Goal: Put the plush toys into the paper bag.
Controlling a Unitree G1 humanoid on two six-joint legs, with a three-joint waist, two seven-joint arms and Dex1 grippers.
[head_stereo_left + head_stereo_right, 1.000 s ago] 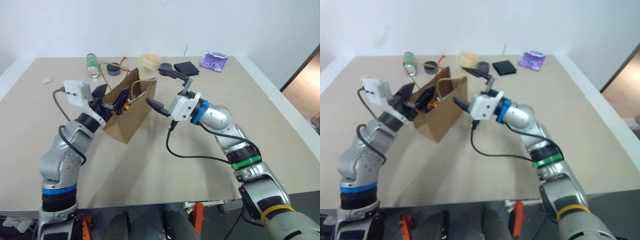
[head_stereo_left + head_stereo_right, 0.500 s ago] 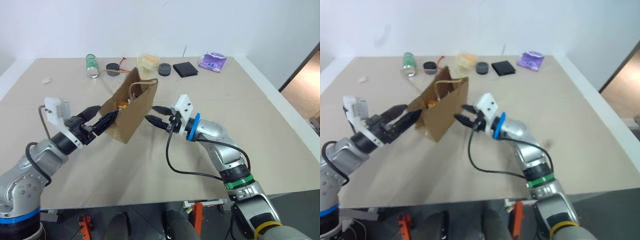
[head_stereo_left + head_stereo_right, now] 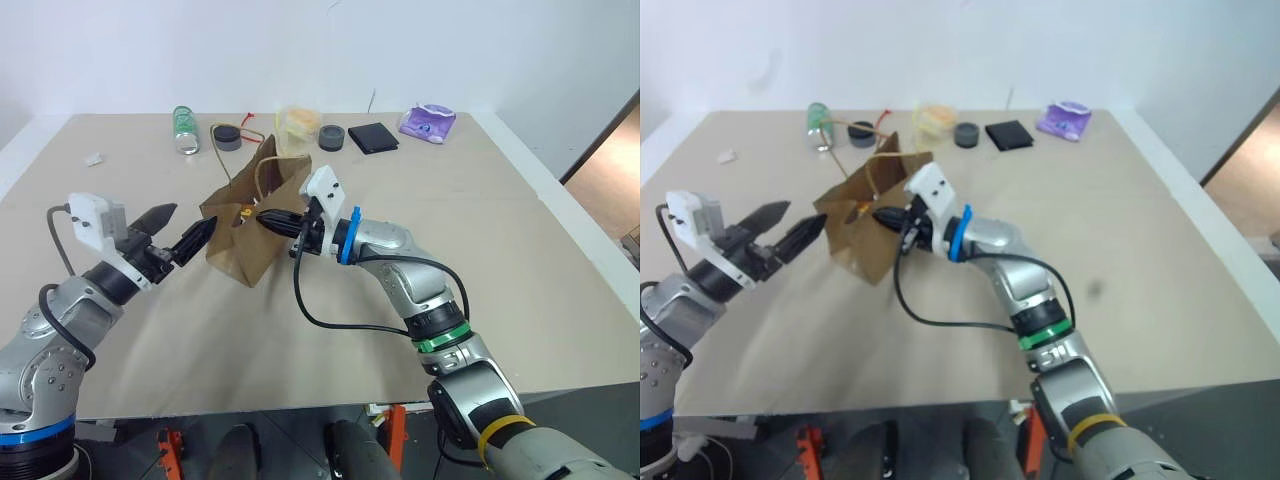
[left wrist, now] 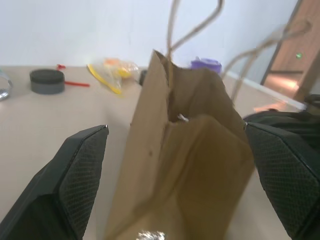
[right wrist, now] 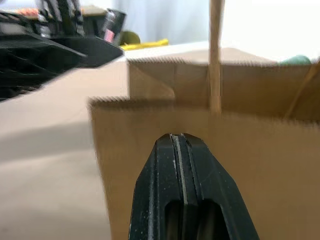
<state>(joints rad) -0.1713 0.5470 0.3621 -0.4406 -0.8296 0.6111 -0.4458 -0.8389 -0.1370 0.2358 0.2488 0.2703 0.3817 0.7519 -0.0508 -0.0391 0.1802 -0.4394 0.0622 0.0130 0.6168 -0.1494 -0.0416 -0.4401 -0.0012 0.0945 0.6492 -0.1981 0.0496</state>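
The left gripper [image 3: 185, 228] hangs just to the left of the paper bag [image 3: 250, 232], its jaws spread wide with nothing between them; from the left wrist view the two black fingers [image 4: 75, 180] stand on either side of the bag's narrow end, apart from the paper. The bag stands upright on the bench [image 3: 420, 190], mouth up, its cord handles [image 3: 268, 170] rising above the rim. Something orange and dark [image 3: 246, 211] peeks out just inside the bag's mouth, too hidden to say which toy it is.

On the bag's right side the right gripper [image 3: 272, 221] points at it with jaws pressed fully together, tips at the bag's upper rim. In the right wrist view the closed fingers [image 5: 182, 165] lie against the brown paper just below the toothed edge, but whether paper is pinched between them I cannot tell.

The bench is a broad pale board set against a white wall. Behind the bag, along the far edge, sit a green-capped clear bottle [image 3: 185, 130], a roll of dark tape [image 3: 227, 137], a yellowish plastic bag [image 3: 297, 123], a dark round lid [image 3: 332, 137], a black wallet-like square [image 3: 373, 137] and a purple packet [image 3: 427, 122]. A small white scrap [image 3: 94, 158] lies well to the bag's left.
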